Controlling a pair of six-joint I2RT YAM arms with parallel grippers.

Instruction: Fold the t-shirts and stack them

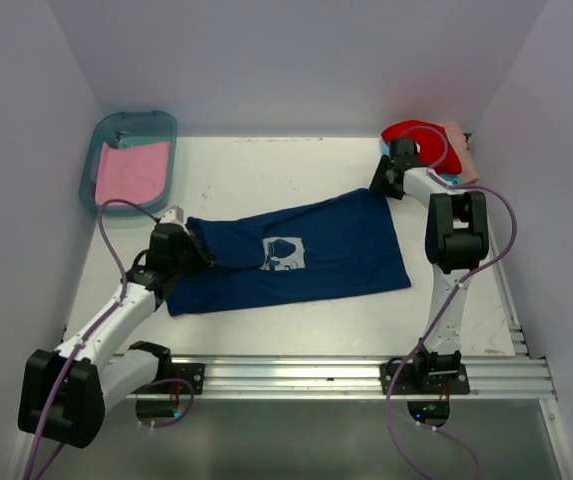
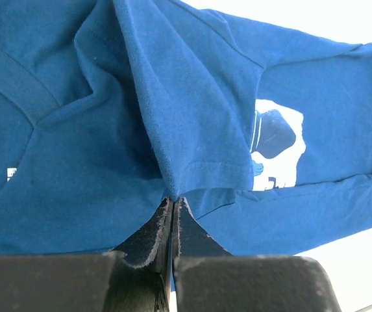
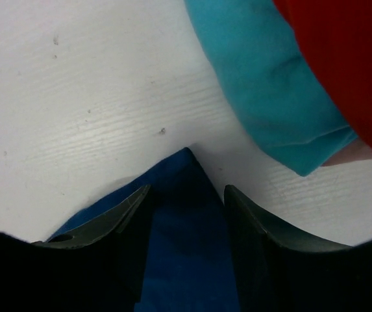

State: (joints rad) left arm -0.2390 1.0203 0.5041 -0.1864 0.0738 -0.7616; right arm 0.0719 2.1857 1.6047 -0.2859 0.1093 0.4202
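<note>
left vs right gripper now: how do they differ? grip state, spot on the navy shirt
Grip: the left gripper has its fingers shut on a raised fold of the navy shirt; the right gripper has its fingers apart, the shirt's corner lying between them, unpinched.
Place: the left gripper is at the shirt's left end; the right gripper is at its far right corner, beside the red shirt and teal shirt.
Shared: both are at the same shirt.

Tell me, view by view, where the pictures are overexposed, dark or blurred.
Top external: even light, sharp, the navy shirt clear, faint shadows. Left wrist: the table at the top right is burnt out to white; the left fingers are dark and soft, the cloth weave sharp. Right wrist: the right fingers are dark and blurred, the table grain sharp, no glare.
</note>
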